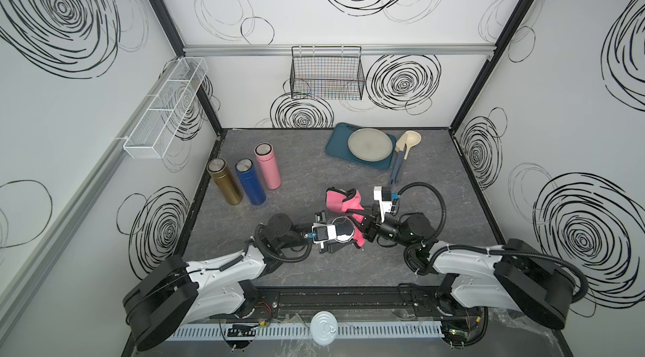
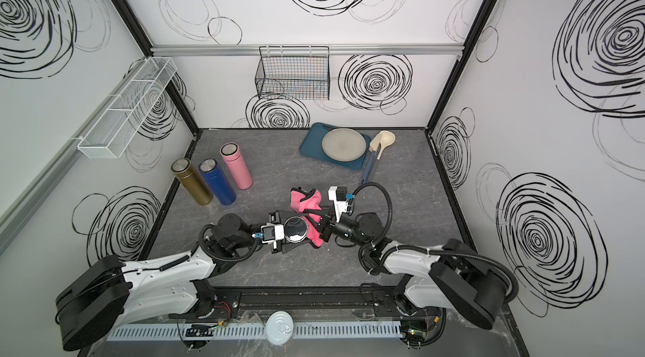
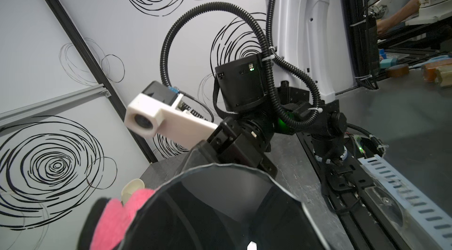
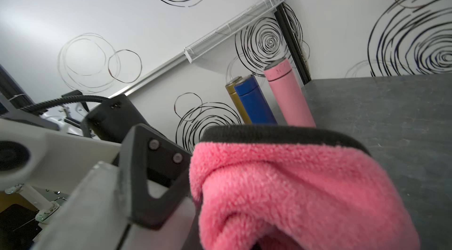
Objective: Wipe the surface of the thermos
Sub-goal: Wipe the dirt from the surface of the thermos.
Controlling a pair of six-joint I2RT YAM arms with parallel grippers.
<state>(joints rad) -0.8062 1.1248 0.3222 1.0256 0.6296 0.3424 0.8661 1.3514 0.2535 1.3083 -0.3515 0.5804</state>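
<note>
Fingers of the left gripper (image 1: pixel 331 233) clamp the black thermos (image 1: pixel 343 229), upright at near centre, while the right gripper (image 1: pixel 363 227) just to its right pinches a pink cloth (image 1: pixel 340 200) tight against that side, so strokes should run up and down; the wrist views show it close up, while both top views look straight down on it.

a robotics lab test cell: swirl-marked white walls (image 1: pixel 296 16), aluminium rail (image 1: pixel 244 50) across the upper middle, arms' mounting track (image 1: pixel 349 301) along the bottom, cluttered workbench (image 3: pixel 403 94) at right in the left wrist view.
</note>
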